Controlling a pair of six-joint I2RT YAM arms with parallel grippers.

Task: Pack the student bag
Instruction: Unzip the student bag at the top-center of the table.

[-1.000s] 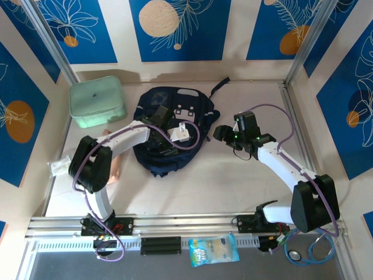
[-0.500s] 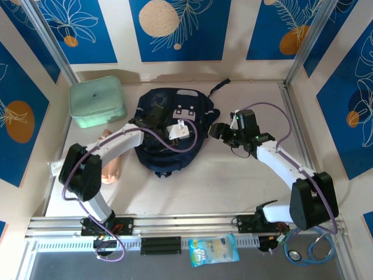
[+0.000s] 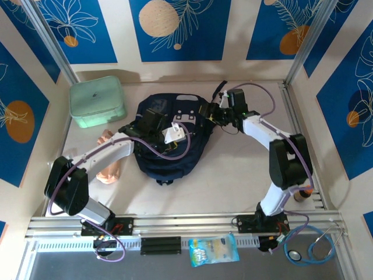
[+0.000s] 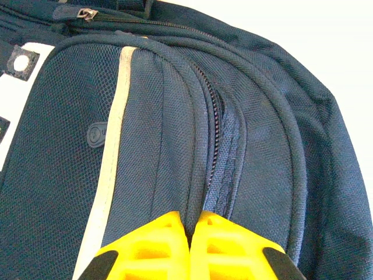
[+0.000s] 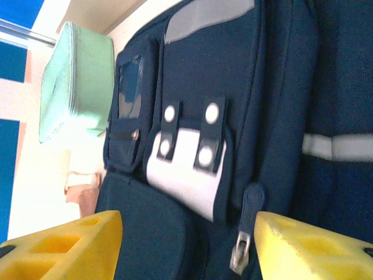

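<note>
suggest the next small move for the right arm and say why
Probably ease the open right end effector forward and close on the zipper pull hanging between its fingers. The left end effector pinches the student bag beside a zipper, bracing it.

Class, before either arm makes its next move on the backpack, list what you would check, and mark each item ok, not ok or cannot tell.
1. The large dark navy fabric backpack lies on the table, front pocket up: ok.
2. The right pincer is open, with its fingers on either side of the metal zip pull: ok.
3. The left pincer is shut at the seam beside the zip: ok. Whether it holds fabric: cannot tell.
4. A compartment is open for packing: cannot tell.
5. The mint green lidded plastic box stands apart from the backpack: ok.
</note>
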